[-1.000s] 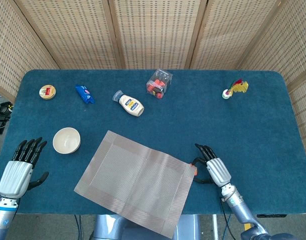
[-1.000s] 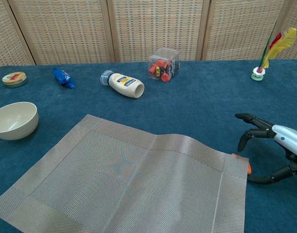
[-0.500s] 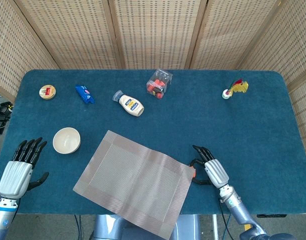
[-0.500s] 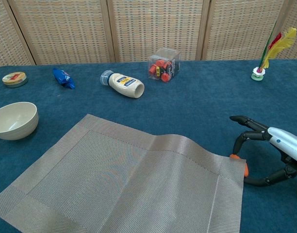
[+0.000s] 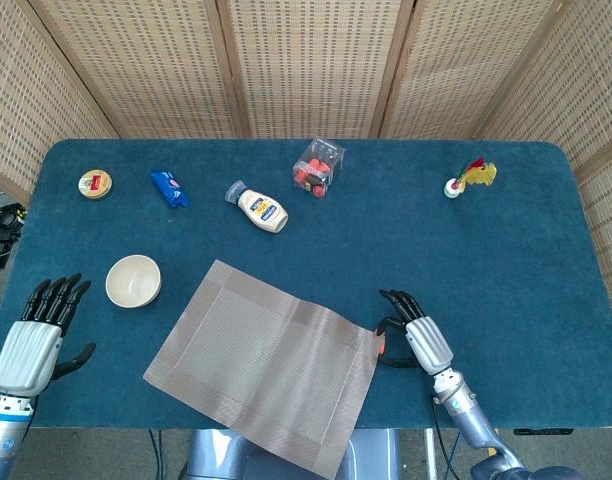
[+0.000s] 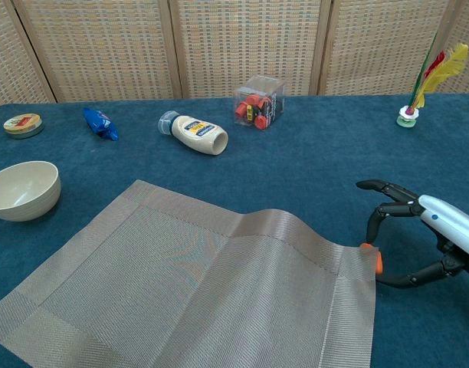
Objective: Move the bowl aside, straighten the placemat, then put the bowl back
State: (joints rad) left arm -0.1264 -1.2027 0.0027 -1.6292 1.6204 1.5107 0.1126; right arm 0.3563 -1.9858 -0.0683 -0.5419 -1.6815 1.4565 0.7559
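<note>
The right hand (image 6: 418, 241) sits at the placemat's (image 5: 261, 360) right corner, its thumb and a finger pinching that edge along with a small orange object, and the mat has humped into a ridge running back from the grip. To my eye that ridge is the trouble: push any further toward the middle and the weave may fold over itself instead of turning, leaving it more crooked, not less. The near corner already hangs off the front of the bench (image 5: 546, 250), so a hard tug could drag the whole mat over the lip, and a thin pinch like this could simply slip off. The bowl (image 5: 133, 280) stands off the mat to its left, near the corner, so a wide swing of the mat might nudge it. The left hand (image 5: 31, 340) hovers by the bench's left edge, fingers spread, holding nothing. As for writing, the squeeze bottle (image 5: 258, 208), blue packet (image 5: 169, 188) and round tin (image 5: 95, 183) carry labels, but nothing on them is legible from here.
</note>
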